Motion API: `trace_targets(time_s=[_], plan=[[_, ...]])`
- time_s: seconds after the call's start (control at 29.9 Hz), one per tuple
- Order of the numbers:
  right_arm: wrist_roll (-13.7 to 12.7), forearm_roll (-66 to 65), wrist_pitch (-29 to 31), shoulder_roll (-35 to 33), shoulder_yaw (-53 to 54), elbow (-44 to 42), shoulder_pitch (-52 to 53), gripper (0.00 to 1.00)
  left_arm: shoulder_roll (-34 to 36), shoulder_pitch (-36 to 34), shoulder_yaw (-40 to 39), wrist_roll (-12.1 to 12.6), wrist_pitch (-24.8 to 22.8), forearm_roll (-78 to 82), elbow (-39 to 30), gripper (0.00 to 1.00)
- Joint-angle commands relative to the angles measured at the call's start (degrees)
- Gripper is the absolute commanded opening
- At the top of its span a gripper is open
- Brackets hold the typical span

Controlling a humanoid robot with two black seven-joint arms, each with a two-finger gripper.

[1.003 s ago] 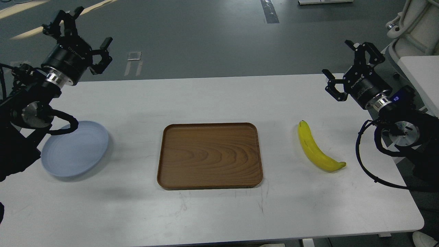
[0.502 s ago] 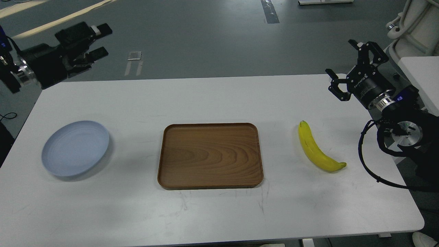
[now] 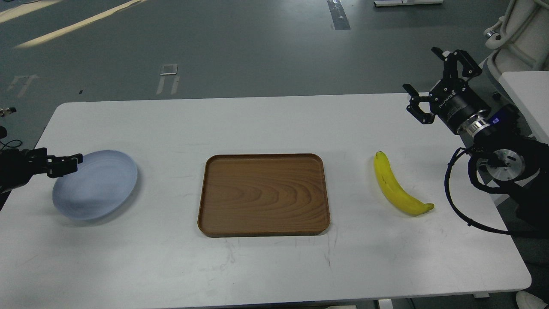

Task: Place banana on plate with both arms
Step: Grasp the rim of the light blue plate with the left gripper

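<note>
**A:** Where is the fruit sitting?

**B:** The curved bright yellow banana (image 3: pixel 398 187) lies flat on the white rectangular worktop (image 3: pixel 274 266), on the right side. Its dark stem tip points toward the far edge, and its other end curls toward the near right. Nothing touches it.

**A:** And the dish?

**B:** The round, shallow, pale blue-grey plate (image 3: pixel 96 184) rests on the worktop's left side, well apart from the banana. Between the two lies a rectangular brown wooden tray with rounded corners (image 3: pixel 263 194), with nothing on it. It touches neither the plate nor the banana.

**A:** What about the right arm?

**B:** The right end effector (image 3: pixel 435 83) is raised by the far right corner of the worktop, beyond the banana and clear of it. Its two black claw-like fingers are spread wide with nothing between them. The silver wrist ring and a looping black cable trail back toward the right edge of the view.

**A:** And the left one?

**B:** The left end effector (image 3: pixel 64 163) comes in from the left edge, its tip over the plate's left rim. It looks dark and blurred, so I cannot tell whether its fingers are apart or closed, nor whether it actually touches the plate. The plate's left part looks clear.
</note>
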Motion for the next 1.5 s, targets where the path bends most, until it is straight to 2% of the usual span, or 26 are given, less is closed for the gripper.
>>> trace_targets(time_s=[0.0,0.23,0.5,0.64,0.87,0.97,1.04,1.1,1.17,1.24,1.27,1.3,1.47], plan=[[0.0,0.0,0.0,-0.2,0.0,0.0,0.0,1.00,-1.6,1.4,2.3,0.0,0.0,-4.1,5.1,0.97],[0.0,0.0,0.0,-0.5,0.0,0.0,0.0,1.00,-4.9,3.5,2.7,0.0,-0.5,-6.6,9.5,0.96],[0.0,0.0,0.0,-0.6,0.1,0.0,-0.2,1.00,-5.0,4.6,2.8,0.0,-0.5,-6.6,9.7,0.94],[0.0,0.0,0.0,-0.6,0.1,0.0,-0.3,1.00,-5.0,5.8,2.8,0.0,-0.5,-6.6,9.7,0.89],[0.0,0.0,0.0,0.1,0.1,0.0,-0.2,1.00,-4.9,6.3,2.8,0.0,-1.3,-6.6,9.6,0.60],[0.0,0.0,0.0,0.1,0.1,0.0,-0.2,1.00,-4.8,6.5,2.8,0.0,-2.1,-6.6,9.1,0.58],[0.0,0.0,0.0,0.2,0.1,0.0,-0.2,1.00,-4.8,6.6,2.8,0.0,-3.0,-6.6,9.1,0.50],[0.0,0.0,0.0,0.2,0.1,0.0,-0.2,1.00,-4.8,6.6,2.7,0.0,-3.4,-6.7,9.1,0.30],[0.0,0.0,0.0,0.2,0.1,-0.1,-0.2,1.00,-4.8,6.6,2.7,0.0,-3.3,-6.7,9.2,0.26],[0.0,0.0,0.0,0.2,0.1,-0.1,-0.2,1.00,-4.8,6.6,2.8,0.0,-3.3,-6.7,9.1,0.14],[0.0,-0.1,0.0,0.2,0.1,-0.1,-0.2,1.00,-4.8,6.7,2.8,0.0,-3.3,-6.7,9.2,0.02],[0.0,0.0,0.0,0.1,0.1,0.0,-0.2,1.00,-4.8,6.7,2.8,0.0,-3.4,-6.7,9.2,0.00],[0.0,0.0,0.0,0.0,0.1,0.0,-0.2,1.00,-4.8,6.3,2.7,0.0,-3.2,-6.8,9.3,0.00]])
